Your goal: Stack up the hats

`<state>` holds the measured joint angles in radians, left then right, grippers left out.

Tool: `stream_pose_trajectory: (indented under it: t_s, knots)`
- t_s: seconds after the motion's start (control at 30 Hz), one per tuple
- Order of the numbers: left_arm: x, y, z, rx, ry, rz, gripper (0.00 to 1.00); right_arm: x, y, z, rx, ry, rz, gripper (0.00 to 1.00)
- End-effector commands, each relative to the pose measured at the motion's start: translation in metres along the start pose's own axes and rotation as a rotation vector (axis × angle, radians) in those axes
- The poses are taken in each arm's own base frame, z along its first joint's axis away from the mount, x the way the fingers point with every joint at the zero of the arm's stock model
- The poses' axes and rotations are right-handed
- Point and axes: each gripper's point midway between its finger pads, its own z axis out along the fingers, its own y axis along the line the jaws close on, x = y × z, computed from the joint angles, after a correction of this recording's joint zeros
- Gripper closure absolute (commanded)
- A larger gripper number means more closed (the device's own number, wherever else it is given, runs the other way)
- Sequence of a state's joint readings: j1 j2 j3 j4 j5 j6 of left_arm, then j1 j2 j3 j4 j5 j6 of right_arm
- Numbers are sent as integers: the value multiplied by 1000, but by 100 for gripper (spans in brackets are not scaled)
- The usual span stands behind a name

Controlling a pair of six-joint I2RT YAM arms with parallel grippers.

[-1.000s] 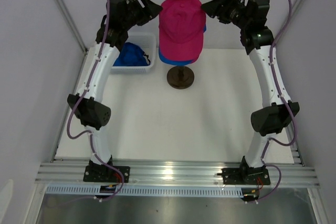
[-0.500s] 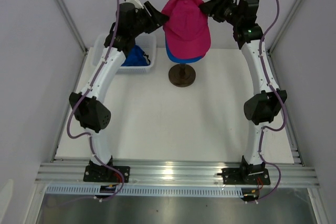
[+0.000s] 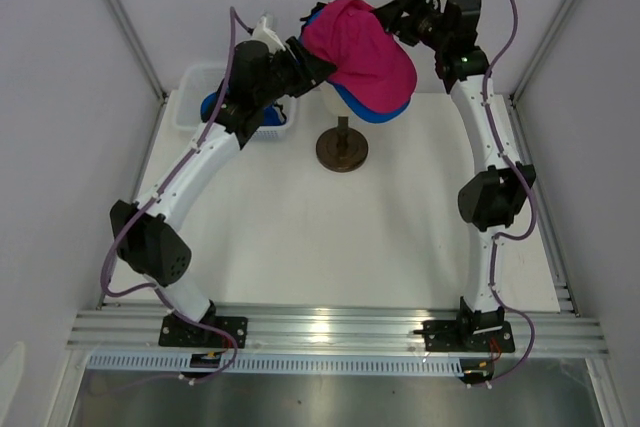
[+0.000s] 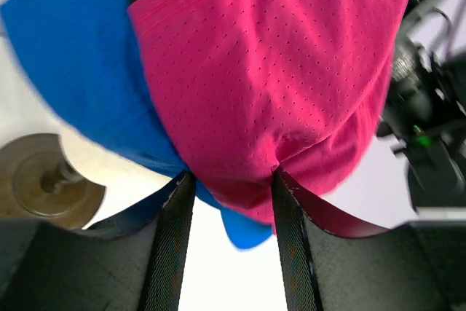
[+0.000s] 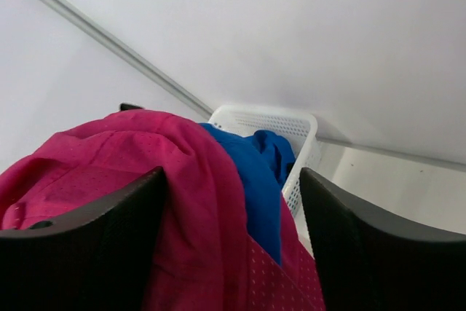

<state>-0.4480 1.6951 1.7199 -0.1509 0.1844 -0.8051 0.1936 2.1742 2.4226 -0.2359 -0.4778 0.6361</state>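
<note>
The main risk is the magenta pink fabric baseball cap (image 3: 358, 42) coming away crooked and taking the bright blue fabric baseball cap (image 3: 370, 109) nested under it along. Both hang tilted to the right above the middle of the worktop's far edge, askew on the pale head of the dark round stand (image 3: 342, 150) rather than square over it. If one arm pulls harder than the other, the soft cloth could twist, slip out of a pinch, or drag the stand over. A thin bite on puckered fabric is not a secure one.

The left tool (image 3: 318, 65) reaches in from the left. In its wrist view the pink cap's rim is bunched between the fingertips (image 4: 287, 209) and fills the gap, so I judge it clenched on that cap. The right tool (image 3: 392, 19) meets the caps from the right. Its fingers (image 5: 109, 223) straddle pink and blue cloth, but I cannot tell whether they press it or merely flank it.

The second bright blue cap (image 3: 213, 105) lies in the white plastic mesh basket (image 3: 195, 82) at the far left corner, partly hidden by the left arm and not yet stacked.
</note>
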Motion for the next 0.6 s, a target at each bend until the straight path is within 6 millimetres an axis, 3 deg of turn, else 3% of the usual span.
stream_pose_trajectory:
  t_s: [0.0, 0.1, 0.2, 0.4, 0.57]
  knots:
    - [22, -7, -15, 3, 34, -24, 51, 34, 15, 8, -105, 130, -9, 18]
    - [24, -7, -23, 7, 20, -29, 50, 32, 27, 5, -157, 133, -18, 11]
    - [9, -6, -34, -19, -28, -2, 44, 15, 46, -6, -218, 116, -50, 1]
    - [-44, -26, -61, 14, -150, 46, 25, -52, 81, -51, -232, -26, -139, 1]
    - [-93, -49, -89, 60, -273, 88, 13, -91, 82, -88, -207, -87, -134, 0]
